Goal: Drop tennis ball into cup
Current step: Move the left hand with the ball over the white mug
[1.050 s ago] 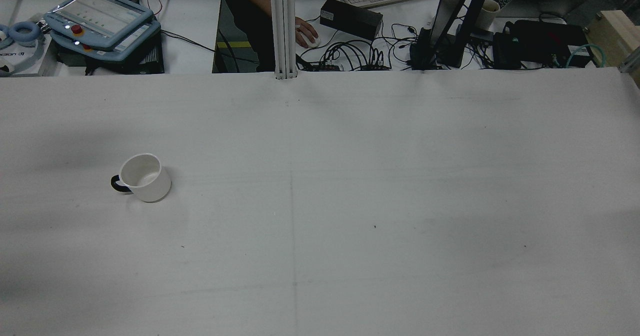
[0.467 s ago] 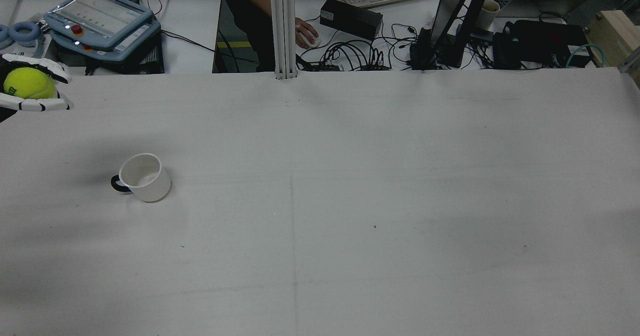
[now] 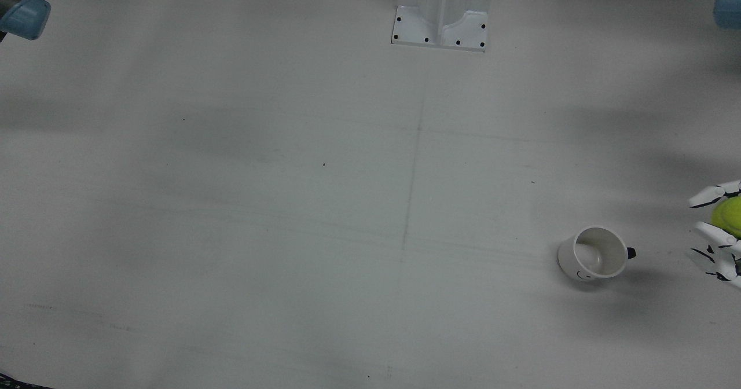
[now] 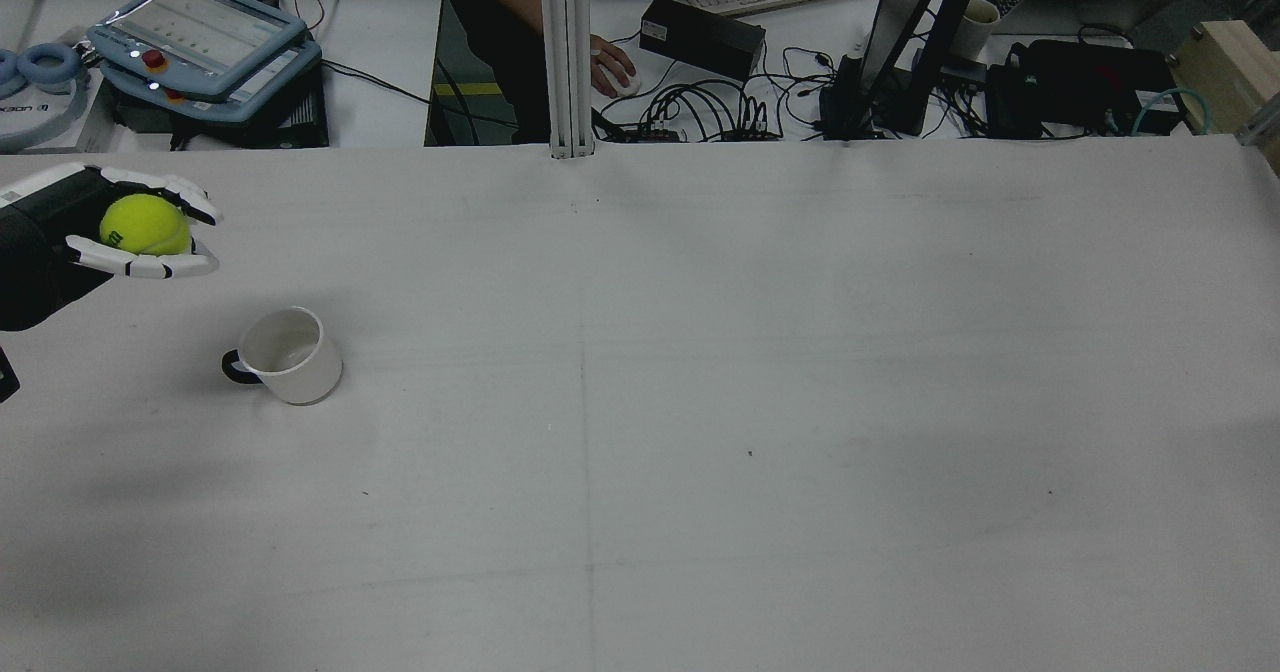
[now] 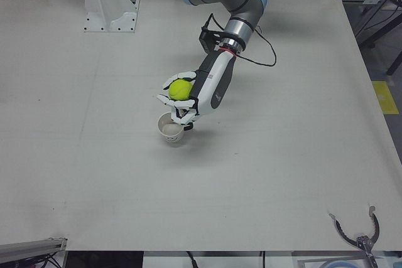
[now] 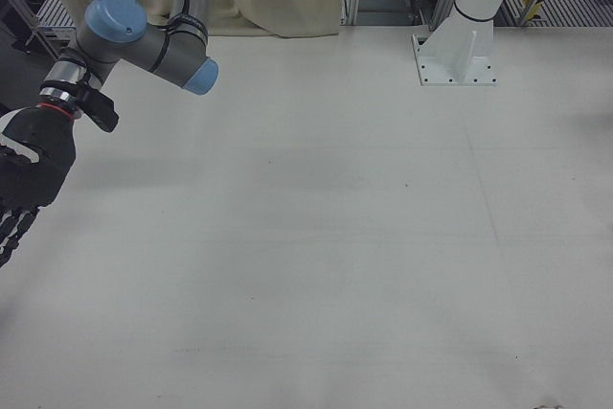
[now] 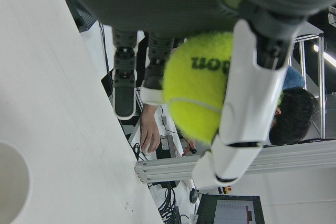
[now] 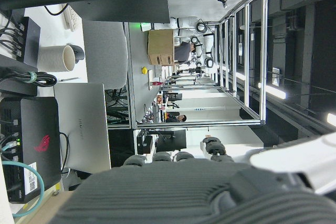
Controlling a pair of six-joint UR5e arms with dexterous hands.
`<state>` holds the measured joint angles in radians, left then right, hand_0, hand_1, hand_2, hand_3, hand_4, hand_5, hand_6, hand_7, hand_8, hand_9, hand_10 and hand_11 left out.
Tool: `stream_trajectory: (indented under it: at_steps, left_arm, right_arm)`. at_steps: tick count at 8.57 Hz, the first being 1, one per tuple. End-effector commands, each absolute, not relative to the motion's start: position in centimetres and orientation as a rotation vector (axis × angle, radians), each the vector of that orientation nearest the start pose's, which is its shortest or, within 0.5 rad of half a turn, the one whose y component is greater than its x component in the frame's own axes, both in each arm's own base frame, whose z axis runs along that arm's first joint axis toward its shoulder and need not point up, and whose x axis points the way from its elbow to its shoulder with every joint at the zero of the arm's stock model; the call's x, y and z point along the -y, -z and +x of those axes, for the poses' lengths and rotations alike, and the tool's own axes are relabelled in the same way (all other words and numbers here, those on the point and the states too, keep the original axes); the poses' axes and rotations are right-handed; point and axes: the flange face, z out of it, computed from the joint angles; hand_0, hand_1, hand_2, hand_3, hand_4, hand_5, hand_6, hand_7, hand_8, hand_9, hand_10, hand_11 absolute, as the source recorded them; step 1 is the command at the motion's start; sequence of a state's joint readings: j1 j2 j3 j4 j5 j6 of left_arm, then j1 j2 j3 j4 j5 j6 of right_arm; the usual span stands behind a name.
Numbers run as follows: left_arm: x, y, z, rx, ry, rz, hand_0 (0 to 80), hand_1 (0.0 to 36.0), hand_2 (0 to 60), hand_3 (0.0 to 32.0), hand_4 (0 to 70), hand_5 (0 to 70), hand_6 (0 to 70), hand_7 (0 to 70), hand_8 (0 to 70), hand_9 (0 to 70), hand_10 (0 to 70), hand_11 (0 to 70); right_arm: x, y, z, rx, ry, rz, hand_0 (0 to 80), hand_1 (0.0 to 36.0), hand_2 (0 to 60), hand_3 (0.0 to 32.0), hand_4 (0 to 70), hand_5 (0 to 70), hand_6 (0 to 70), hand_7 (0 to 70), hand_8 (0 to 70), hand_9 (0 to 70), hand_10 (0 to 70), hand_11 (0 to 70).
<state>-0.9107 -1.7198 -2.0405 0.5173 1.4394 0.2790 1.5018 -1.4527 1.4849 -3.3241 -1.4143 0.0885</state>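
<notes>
My left hand (image 4: 120, 227) is shut on a yellow-green tennis ball (image 4: 145, 224), held above the table, beyond and to the left of the white cup (image 4: 290, 355) in the rear view. The cup stands upright with a black handle and nothing inside. In the left-front view the ball (image 5: 181, 88) and hand (image 5: 191, 98) hang just above and behind the cup (image 5: 171, 128). The front view cuts the hand (image 3: 718, 232) at the right edge, right of the cup (image 3: 596, 253). The left hand view shows the ball (image 7: 202, 85) between fingers. My right hand (image 6: 24, 179) hangs at the far side, holding nothing.
A white post base (image 3: 441, 13) is bolted at the table's robot side. Past the far edge are a teach pendant (image 4: 200, 32), cables, a monitor stand and a person's hand on a mouse (image 4: 612, 64). A metal tool (image 5: 359, 235) lies near one table corner.
My left hand with the ball came in from the rear view's left edge and moved right and nearer to the cup. The cup has not moved.
</notes>
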Motion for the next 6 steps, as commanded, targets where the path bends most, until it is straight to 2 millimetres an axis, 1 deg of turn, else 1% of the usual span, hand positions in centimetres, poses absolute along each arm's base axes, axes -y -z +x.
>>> stream_trajectory:
  at_steps: [1, 3, 4, 6]
  left_arm:
    - [47.5, -45.1, 20.7, -1.978, 1.671, -0.278, 71.8, 36.0, 60.0, 0.0, 70.0, 17.6, 23.4, 67.6, 53.9, 70.0, 26.3, 40.7]
    - [47.9, -44.2, 21.4, -1.984, 1.663, -0.285, 71.2, 36.0, 60.0, 0.0, 70.0, 17.5, 23.4, 67.4, 53.6, 70.0, 26.3, 40.8]
    - [47.1, -44.0, 23.1, -1.968, 1.641, -0.318, 70.0, 36.0, 60.0, 0.0, 70.0, 17.5, 23.3, 67.3, 53.6, 70.0, 26.2, 40.6]
    - [47.2, -43.6, 23.5, -1.975, 1.650, -0.311, 70.4, 36.0, 60.0, 0.0, 70.0, 17.5, 23.2, 66.9, 53.6, 70.0, 25.9, 40.3]
  right_arm:
    - [53.3, -68.5, 11.2, -1.978, 2.289, -0.025, 0.0, 0.0, 0.0, 0.0, 0.0, 0.0, 0.0, 0.0, 0.0, 0.0, 0.0, 0.0]
    - [53.3, -68.5, 11.2, -1.978, 2.289, -0.025, 0.0, 0.0, 0.0, 0.0, 0.0, 0.0, 0.0, 0.0, 0.0, 0.0, 0.0, 0.0]
    - [53.3, -68.5, 11.2, -1.977, 2.289, -0.024, 0.0, 0.0, 0.0, 0.0, 0.0, 0.0, 0.0, 0.0, 0.0, 0.0, 0.0, 0.0]
    - [53.3, -68.5, 11.2, -1.978, 2.289, -0.025, 0.0, 0.0, 0.0, 0.0, 0.0, 0.0, 0.0, 0.0, 0.0, 0.0, 0.0, 0.0]
